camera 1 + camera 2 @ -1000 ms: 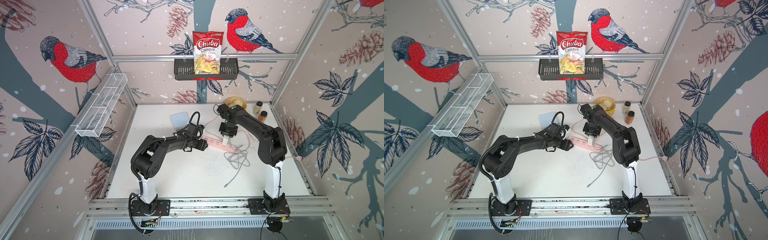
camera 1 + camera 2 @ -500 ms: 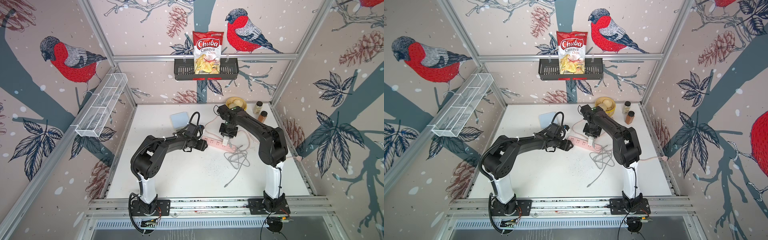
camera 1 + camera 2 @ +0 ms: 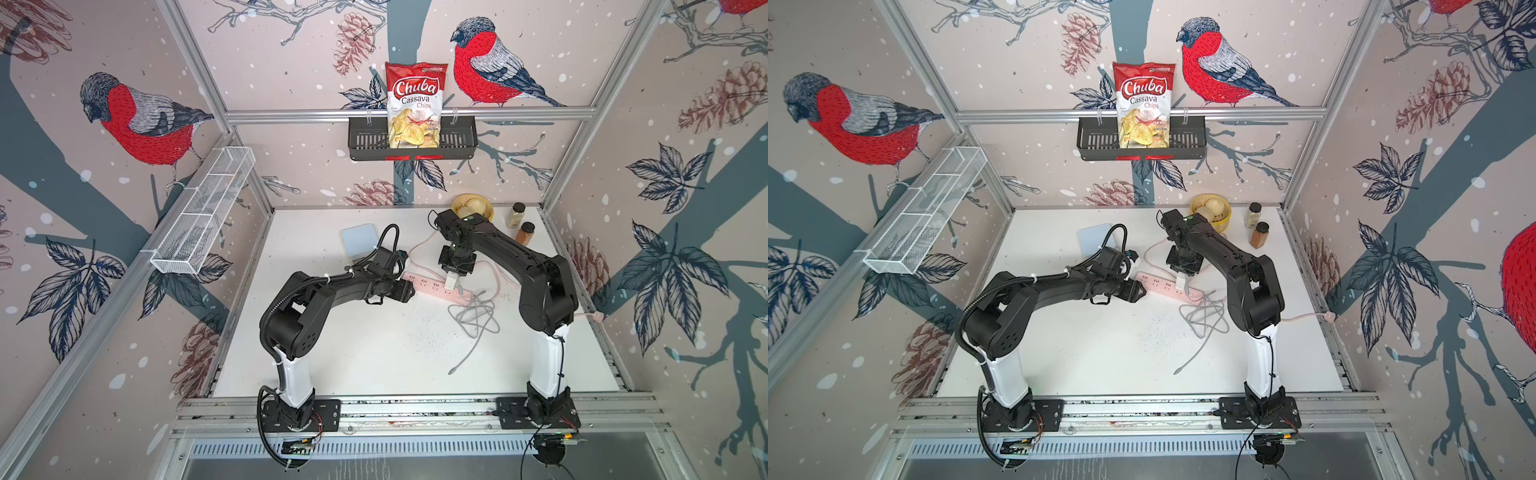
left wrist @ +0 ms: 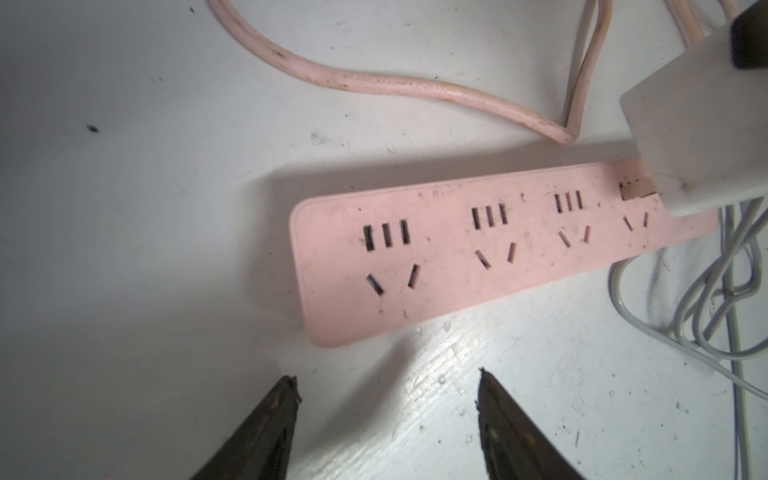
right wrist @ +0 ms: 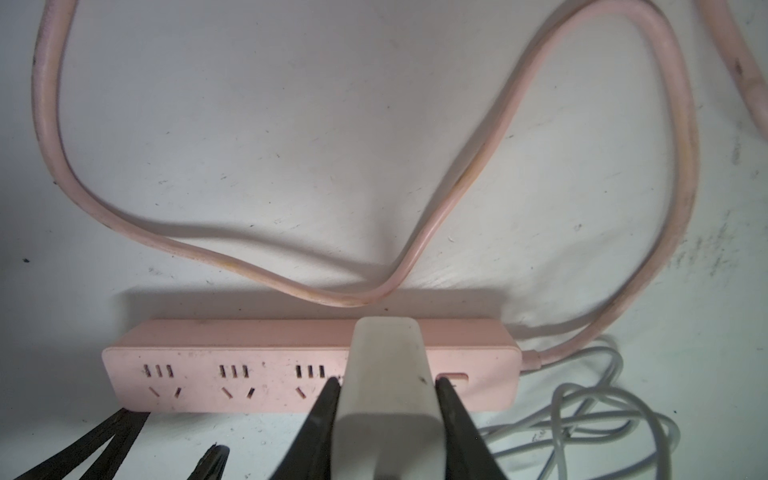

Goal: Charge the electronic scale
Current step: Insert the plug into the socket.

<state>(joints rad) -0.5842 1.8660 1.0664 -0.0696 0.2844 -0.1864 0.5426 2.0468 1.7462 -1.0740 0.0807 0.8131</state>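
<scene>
The electronic scale (image 3: 358, 241) lies flat on the white worktop (image 3: 374, 353) a little above and left of centre in both top views, its near edge hidden behind the left arm's wrist and black hose. It looks light and stiff, and its smooth pale-blue top is likely slippery. Since it sits so low, the sensible hold is across two opposite side edges, or a brace against one edge while a plug goes in. Its charging port is not visible. The left pincer (image 4: 386, 386) stands open and empty just short of the near end of the pink power strip (image 4: 457, 257). The right pincer (image 5: 388, 382) is clamped on the white charger cube (image 5: 386, 357), which is over the strip's last socket beside the switch. I cannot tell whether its prongs are fully home. The grey cable (image 3: 473, 320) lies in loose loops right of the strip. Its free end trails toward the lower centre of the top views, well apart from the scale, so that link seems not yet made. By count there is one scale, one strip with four socket groups, one cube, one grey cable, one pink cord (image 5: 249, 257), two spice jars (image 3: 515, 214), one yellow bowl (image 3: 484, 205) and one chip bag (image 3: 415, 104).
</scene>
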